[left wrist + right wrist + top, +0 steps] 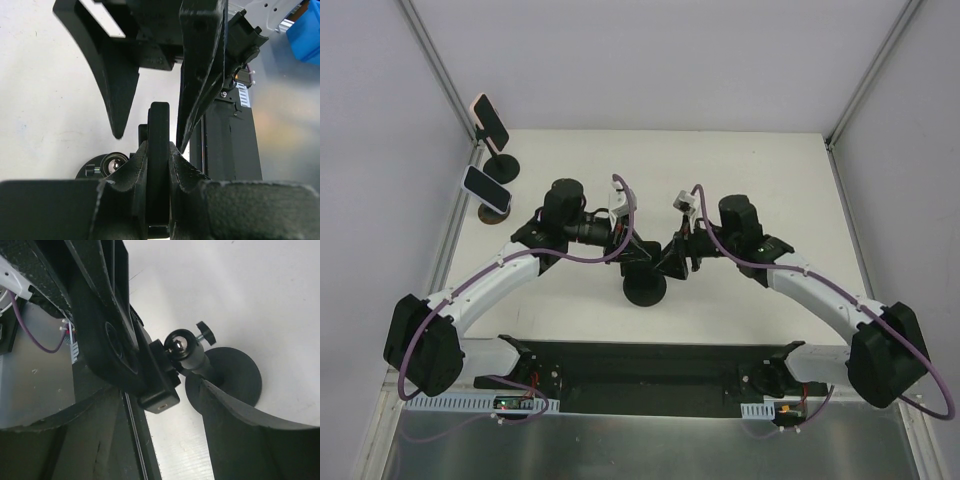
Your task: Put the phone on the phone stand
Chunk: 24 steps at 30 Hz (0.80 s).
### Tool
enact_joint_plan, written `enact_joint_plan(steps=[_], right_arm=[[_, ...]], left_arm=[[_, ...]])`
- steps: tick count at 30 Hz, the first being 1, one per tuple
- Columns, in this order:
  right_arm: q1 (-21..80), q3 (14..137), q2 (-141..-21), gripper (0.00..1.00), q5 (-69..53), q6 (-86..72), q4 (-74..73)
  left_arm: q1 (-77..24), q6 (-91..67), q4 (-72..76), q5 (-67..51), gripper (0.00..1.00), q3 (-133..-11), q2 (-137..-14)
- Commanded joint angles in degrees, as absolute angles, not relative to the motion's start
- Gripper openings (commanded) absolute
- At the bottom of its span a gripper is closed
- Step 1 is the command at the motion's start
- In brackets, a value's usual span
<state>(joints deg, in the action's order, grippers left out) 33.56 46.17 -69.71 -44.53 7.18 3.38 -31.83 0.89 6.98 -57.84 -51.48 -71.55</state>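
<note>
- far left corner of the counter (750, 180): a spare phone (490, 120) stands tilted on a stand with a black round base (501, 168). anything on its screen is too small to read.
- left edge, just nearer than that: a second spare phone (487, 188) with a pale rim sits tilted on a stand with a brownish base (492, 213). no lettering on it is legible.
- left arm (480, 285): reaches from the near left toward the centre of the counter, with a purple cable (420, 330) looped along it.
- left gripper (158, 147): jaws are clamped from both sides on a thin black slab seen edge-on, taken to be the phone (159, 120). it is held upright and its face is not visible, so any brand marking cannot be checked.
- centre of the counter: the phone stand (645, 289) rests on its black round base, under the point where the two grippers meet. the phone is held just above it at the stand's head. whether it is seated there cannot be told.
- stand head: a ball joint (179, 346) with a metal screw and a small black knob (205, 332) lie right beside a flat black plate with a ring (117, 345).
- right gripper (161, 385): jaws are spread apart either side of the stand head, gripping nothing.
- near edge: small circuit boards (510, 403) carry markings that are too small to read.
</note>
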Motion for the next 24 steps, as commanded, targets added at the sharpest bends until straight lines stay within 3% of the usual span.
enact_joint_plan(steps=[1,6,9,12,14,15,19,24], right_arm=[[35.59,49.92,-72.16,0.66,-51.50,11.07,7.20],[36.12,49.92,-73.47,0.58,-50.98,11.78,7.12],[36.56,50.27,-74.09,0.47,-51.15,11.25,7.73],[37.09,50.80,-74.62,0.33,-51.07,10.11,7.73],[37.26,51.24,-75.40,0.07,-51.41,8.88,7.73],[37.27,51.41,-75.67,0.01,-51.33,6.70,7.73],[37.35,50.10,-75.68,0.00,-46.34,-2.43,10.44],[37.44,38.71,-68.83,0.00,-24.48,-25.35,23.69]], left_arm=[[-31.73,0.09,12.82,-64.51,0.00,-50.72,-69.08],[-31.90,-3.69,18.10,-64.25,0.00,-49.83,-69.52],[-32.17,-3.78,19.42,-62.59,0.00,-49.13,-69.61],[-32.17,-3.43,22.13,-58.64,0.00,-47.20,-68.56],[-32.95,-2.64,23.81,-53.39,0.00,-45.01,-67.42],[-33.39,-2.11,24.43,-50.83,0.00,-44.13,-66.89],[-36.56,0.70,30.12,-37.46,0.00,-38.25,-64.34],[-40.16,2.02,35.15,-25.69,0.00,-33.32,-62.93]])
